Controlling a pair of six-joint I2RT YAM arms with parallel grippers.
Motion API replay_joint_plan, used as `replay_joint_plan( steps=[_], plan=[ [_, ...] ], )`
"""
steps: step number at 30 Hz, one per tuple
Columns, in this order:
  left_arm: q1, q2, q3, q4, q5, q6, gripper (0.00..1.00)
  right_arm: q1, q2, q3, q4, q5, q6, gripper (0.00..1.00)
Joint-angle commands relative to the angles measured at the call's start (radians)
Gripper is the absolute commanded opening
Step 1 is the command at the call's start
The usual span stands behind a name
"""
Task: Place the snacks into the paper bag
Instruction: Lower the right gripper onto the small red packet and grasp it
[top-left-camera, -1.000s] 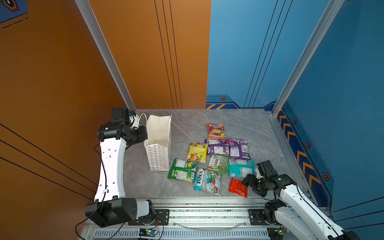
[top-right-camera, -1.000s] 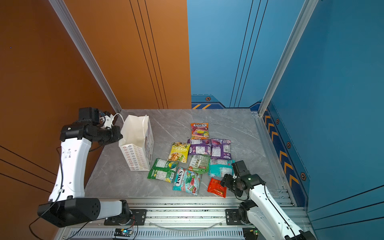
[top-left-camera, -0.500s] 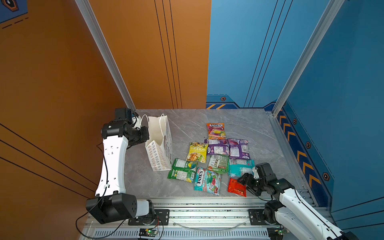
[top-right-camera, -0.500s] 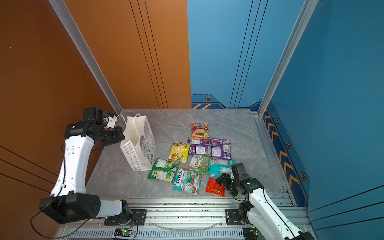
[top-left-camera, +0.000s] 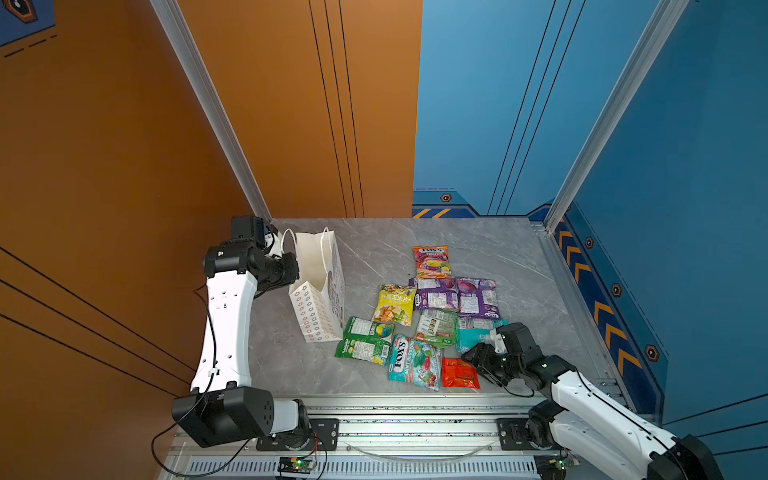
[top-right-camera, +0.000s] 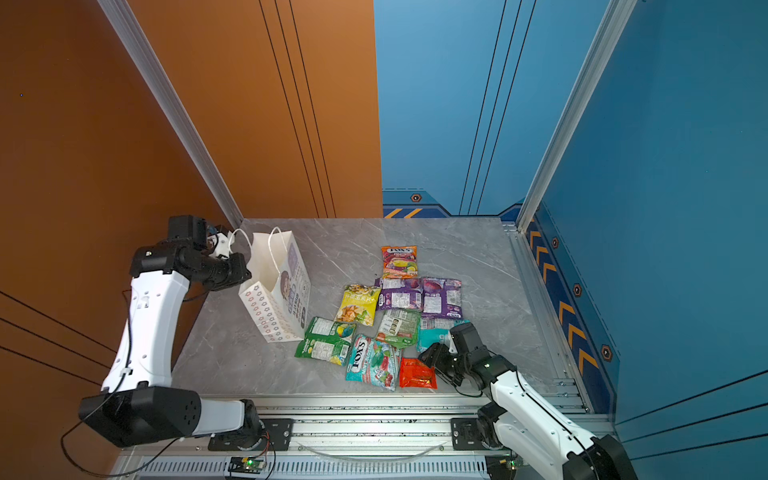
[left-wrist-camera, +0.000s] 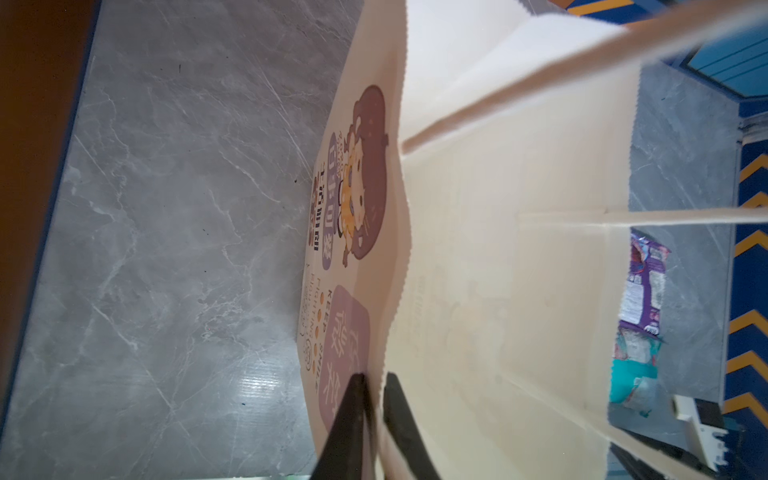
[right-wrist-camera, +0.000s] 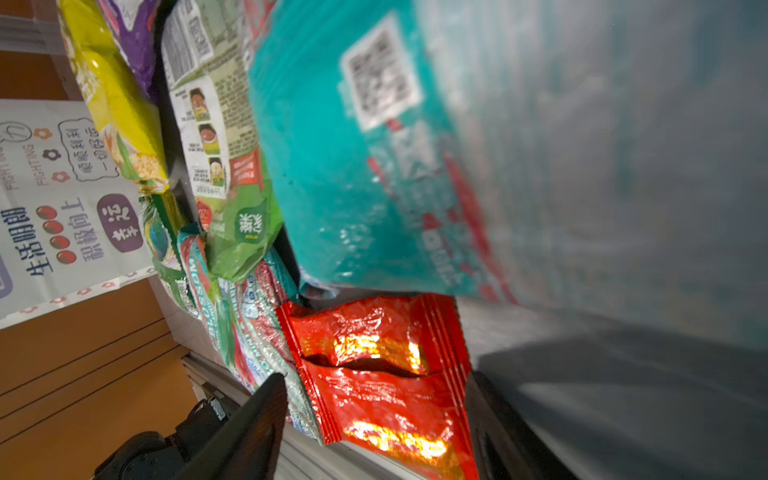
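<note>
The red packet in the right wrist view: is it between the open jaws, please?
Yes, the red packet lies between two spread dark fingers.

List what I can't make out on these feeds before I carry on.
- Paper bag floor: its own walls hide it in both top views and the left wrist view, so contents are unknown.
- Left hand: fingers straddle the bag's rim; whether they pinch it is unclear.
- Teal packet: partly under the right arm in both top views, blurred in the right wrist view.
- Right hand: open astride the red packet; contact unclear.
</note>
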Motion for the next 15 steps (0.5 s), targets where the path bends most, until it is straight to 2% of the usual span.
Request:
replay_joint_plan(
  steps=[1,3,6,15],
  plan=[
    [-0.004,-0.021,-0.016,-0.013,-0.015,-0.016,0.29,0.041,0.056,0.071,0.0,-0.007,-0.065,0.71],
    [-0.005,-0.023,-0.017,-0.013,-0.017,-0.025,0.36,0.062,0.107,0.133,-0.098,0.033,-0.14,0.71],
    [-0.004,-0.027,-0.025,-0.013,-0.014,-0.031,0.41,0.064,0.146,0.21,-0.245,0.105,-0.228,0.71],
    [-0.004,-0.051,-0.039,-0.015,-0.017,-0.034,0.43,0.017,0.082,0.232,-0.356,0.141,-0.277,0.7]
  ],
)
